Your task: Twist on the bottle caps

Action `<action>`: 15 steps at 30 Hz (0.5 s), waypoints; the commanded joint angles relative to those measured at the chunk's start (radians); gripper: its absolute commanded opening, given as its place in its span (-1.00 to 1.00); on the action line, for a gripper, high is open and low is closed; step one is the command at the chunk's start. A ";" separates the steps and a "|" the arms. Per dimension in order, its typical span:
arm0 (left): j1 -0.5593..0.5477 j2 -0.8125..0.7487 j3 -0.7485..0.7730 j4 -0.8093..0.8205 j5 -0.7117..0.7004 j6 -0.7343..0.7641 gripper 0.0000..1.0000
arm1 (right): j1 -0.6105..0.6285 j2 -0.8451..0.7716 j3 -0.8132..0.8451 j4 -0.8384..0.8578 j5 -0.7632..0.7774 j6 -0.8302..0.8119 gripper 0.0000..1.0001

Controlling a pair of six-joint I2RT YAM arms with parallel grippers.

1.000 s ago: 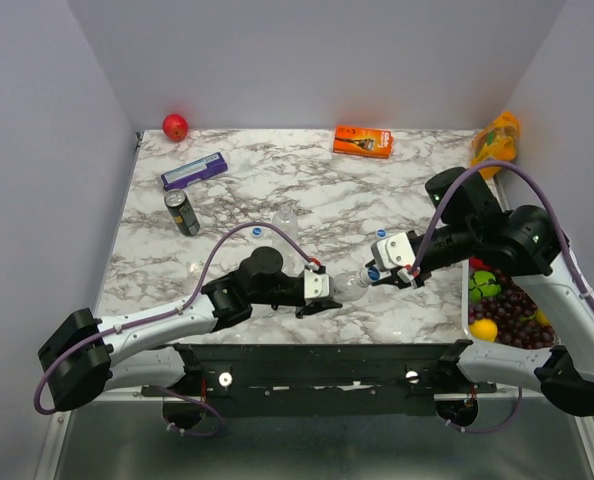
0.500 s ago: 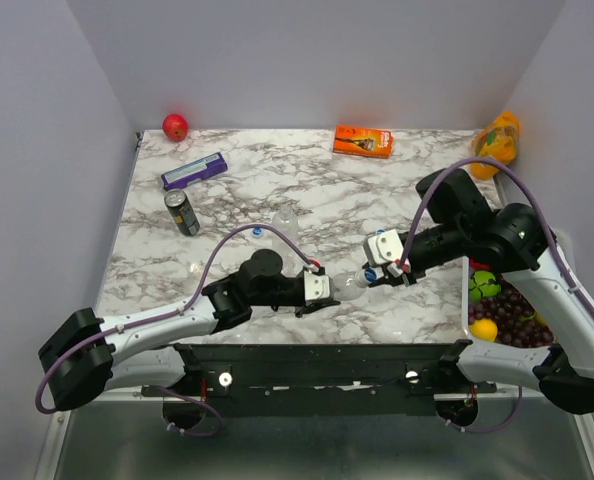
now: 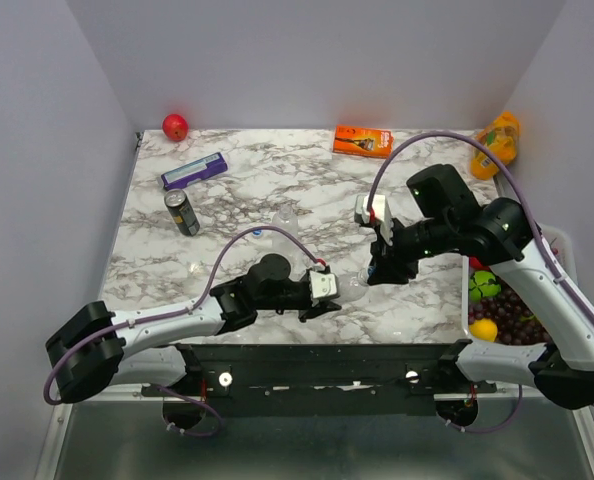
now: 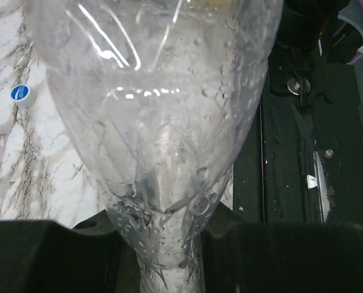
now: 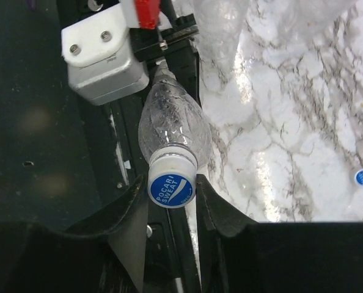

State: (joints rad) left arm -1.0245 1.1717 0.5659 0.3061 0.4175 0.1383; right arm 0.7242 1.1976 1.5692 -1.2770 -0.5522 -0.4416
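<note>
A clear bottle (image 5: pixel 169 125) is held tilted above the table's front edge between both arms. My left gripper (image 4: pixel 169 250) is shut on its lower end, and the bottle's body (image 4: pixel 157 122) fills the left wrist view. A blue bottle cap (image 5: pixel 172 189) sits on its neck, with my right gripper (image 5: pixel 172 196) shut on the cap, one finger on each side. From above, the left gripper (image 3: pixel 325 290) and the right gripper (image 3: pixel 369 275) face each other with the bottle (image 3: pixel 349 283) between them. Another clear bottle (image 3: pixel 287 220) stands on the marble, a loose blue cap (image 3: pixel 258 231) beside it.
A dark can (image 3: pixel 182 212), a purple box (image 3: pixel 194 171) and a red apple (image 3: pixel 175 127) lie at the left. An orange box (image 3: pixel 363 140) and an orange bag (image 3: pixel 495 145) are at the back. A fruit tray (image 3: pixel 470 300) stands at the right edge.
My right wrist has turned about the cap, its white block swinging up and left, while the fingers stay on the cap. The left arm and the bottle have shifted slightly.
</note>
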 commanded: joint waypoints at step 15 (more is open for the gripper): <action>-0.025 0.011 0.141 0.183 -0.148 -0.094 -1.00 | -0.043 0.178 0.113 -0.001 0.108 0.523 -0.99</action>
State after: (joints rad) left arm -1.0401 1.2045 0.5838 0.2882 0.2981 0.0776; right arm 0.6899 1.2976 1.6306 -1.2842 -0.3756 -0.0402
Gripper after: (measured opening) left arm 0.333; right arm 0.388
